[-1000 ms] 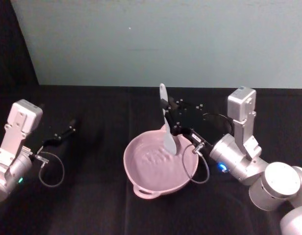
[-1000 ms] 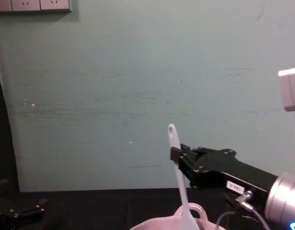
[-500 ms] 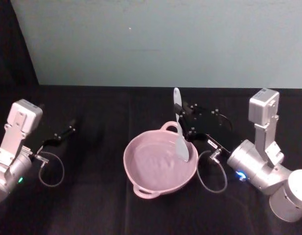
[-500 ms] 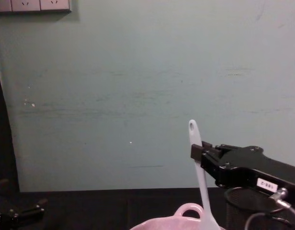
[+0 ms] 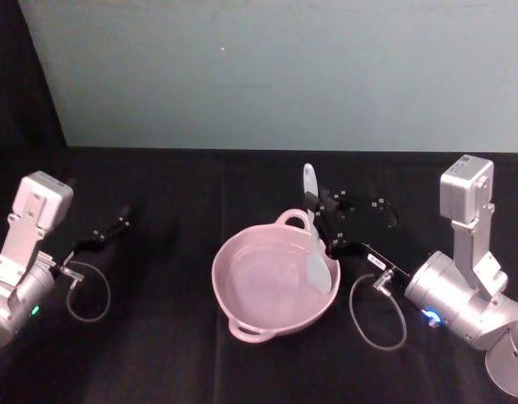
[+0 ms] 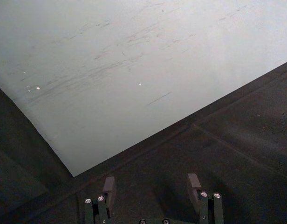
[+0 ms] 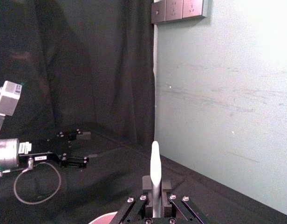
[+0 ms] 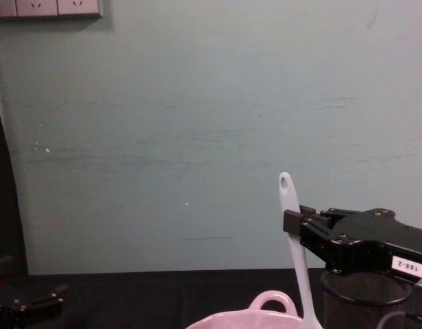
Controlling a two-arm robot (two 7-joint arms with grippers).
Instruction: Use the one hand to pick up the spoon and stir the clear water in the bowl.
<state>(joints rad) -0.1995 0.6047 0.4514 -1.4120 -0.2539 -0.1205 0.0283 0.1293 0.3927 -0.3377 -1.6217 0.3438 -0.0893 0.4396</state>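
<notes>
The pale pink bowl of clear water sits mid-table, its loop handle at the far rim; its top edge shows in the chest view. My right gripper reaches in from the right, shut on the white spoon. The spoon stands nearly upright, holed handle end up, with its flat head dipped inside the bowl by the right wall. In the chest view, the right gripper clamps the spoon mid-handle. In the right wrist view, the spoon's handle rises between the shut fingers. My left gripper rests open at the far left.
A black wire-mesh cup stands just right of the bowl, under the right gripper. Cable loops hang from the right wrist and the left wrist. A teal wall backs the black-clothed table. The left arm's gripper lies low on the cloth.
The right gripper has carried the spoon rightward across the bowl, from near its middle to the right wall. The ripples seen earlier have smoothed. The left arm has not moved.
</notes>
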